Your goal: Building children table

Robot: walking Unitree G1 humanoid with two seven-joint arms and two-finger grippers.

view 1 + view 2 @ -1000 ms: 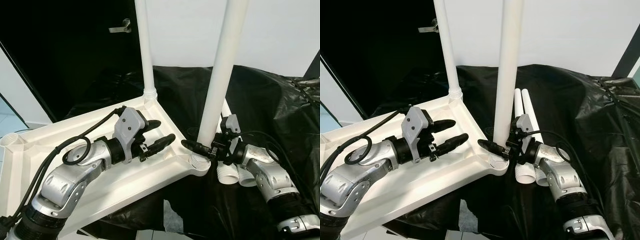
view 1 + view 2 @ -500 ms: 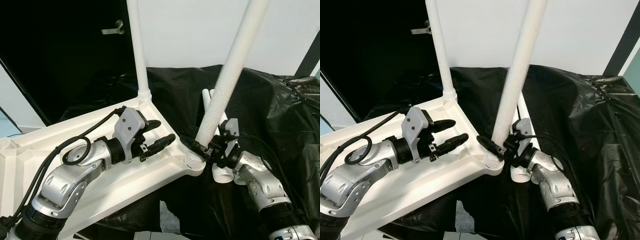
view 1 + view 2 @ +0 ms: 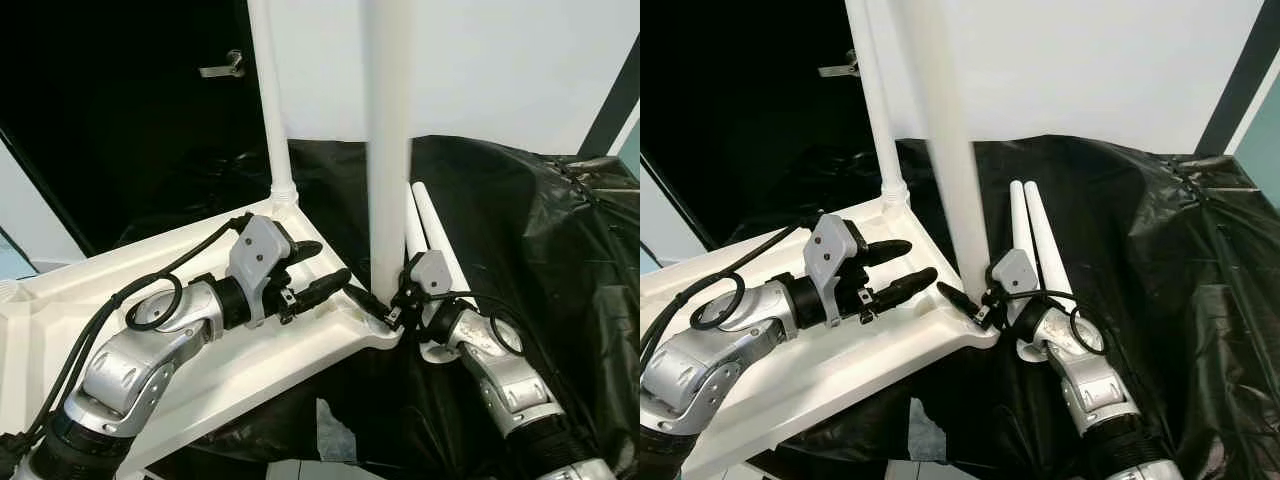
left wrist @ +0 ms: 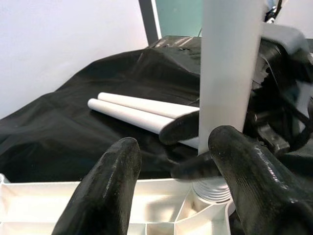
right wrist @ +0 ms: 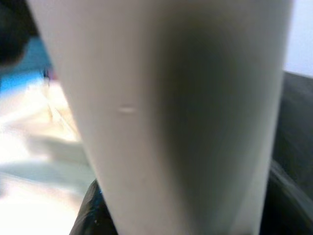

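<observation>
1. Your right gripper pinches the base of the upright white table leg, which stands at the corner socket of the overturned white tabletop.
2. Hold the leg plumb between those fingers and press straight down.
3. Your left gripper, fingers spread and empty, hovers over the tabletop just beside the socket; lower it to brace.
4. Two spare legs lie beyond the right fingers.
</observation>
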